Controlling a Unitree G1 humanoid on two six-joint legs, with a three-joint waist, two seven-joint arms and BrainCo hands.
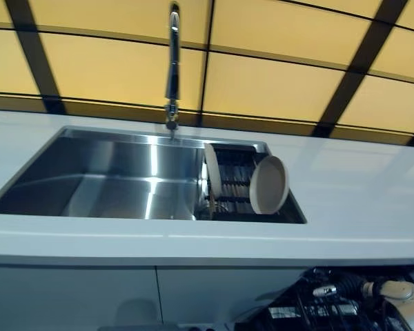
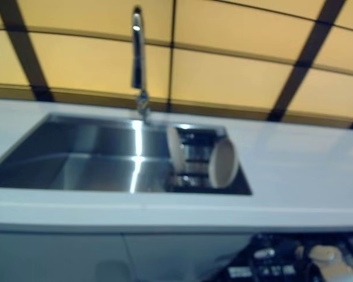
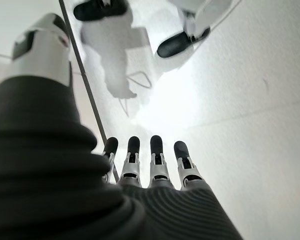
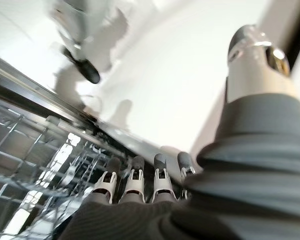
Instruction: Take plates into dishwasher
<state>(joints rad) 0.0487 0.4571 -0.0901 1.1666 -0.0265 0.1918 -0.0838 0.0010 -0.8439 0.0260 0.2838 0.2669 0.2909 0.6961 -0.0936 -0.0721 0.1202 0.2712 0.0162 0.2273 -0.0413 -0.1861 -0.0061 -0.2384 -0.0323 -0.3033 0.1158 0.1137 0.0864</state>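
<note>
Two cream plates stand on edge in a dark drying rack (image 1: pixel 233 181) at the right end of the steel sink (image 1: pixel 110 179). One plate (image 1: pixel 269 185) leans with its face toward me, the other (image 1: pixel 212 169) shows edge-on to its left. My left hand (image 3: pixel 155 165) appears only in the left wrist view, fingers straight, empty, hanging over the pale floor. My right hand (image 4: pixel 135 182) also hangs with straight fingers and holds nothing, just above the wire dishwasher rack (image 4: pixel 20 150). Neither hand is near the plates.
A tall chrome faucet (image 1: pixel 172 62) rises behind the sink. White countertop (image 1: pixel 359 186) runs around the sink, with yellow panels behind it. The open dishwasher's rack (image 1: pixel 310 307) shows below the counter edge at the lower right.
</note>
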